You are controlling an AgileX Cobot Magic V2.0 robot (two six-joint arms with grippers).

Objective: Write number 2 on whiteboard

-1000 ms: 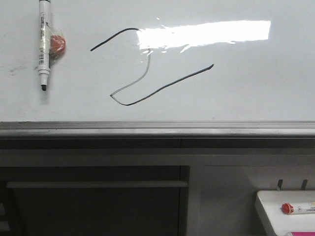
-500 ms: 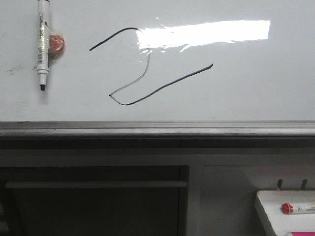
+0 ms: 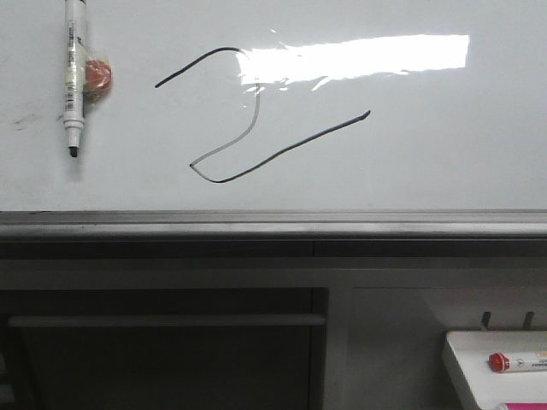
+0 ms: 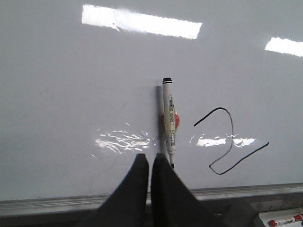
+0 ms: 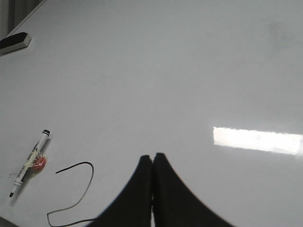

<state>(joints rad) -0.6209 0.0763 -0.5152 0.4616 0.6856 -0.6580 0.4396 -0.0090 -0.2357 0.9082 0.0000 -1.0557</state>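
Observation:
The whiteboard point(image 3: 427, 162) fills the upper front view above its grey rim point(image 3: 273, 224). On it is the number 2 point(image 3: 299, 143), a wide slanted black line with a faint grey middle stroke. A white marker point(image 3: 75, 77) with a bare black tip and a red blob at its side sits on the board left of the number. Neither gripper shows in the front view. My left gripper point(image 4: 150, 158) is shut on nothing, its tips just short of the marker point(image 4: 168, 127), with the number 2 point(image 4: 232, 135) beyond. My right gripper point(image 5: 152, 157) is shut and empty over bare whiteboard point(image 5: 213, 71).
A small white tray point(image 3: 479, 350) with a red-capped marker point(image 3: 513, 361) sits below the board at the lower right. A dark eraser point(image 5: 14, 42) lies near the board's far corner in the right wrist view. Faint smudges point(image 3: 26, 120) mark the board's left side.

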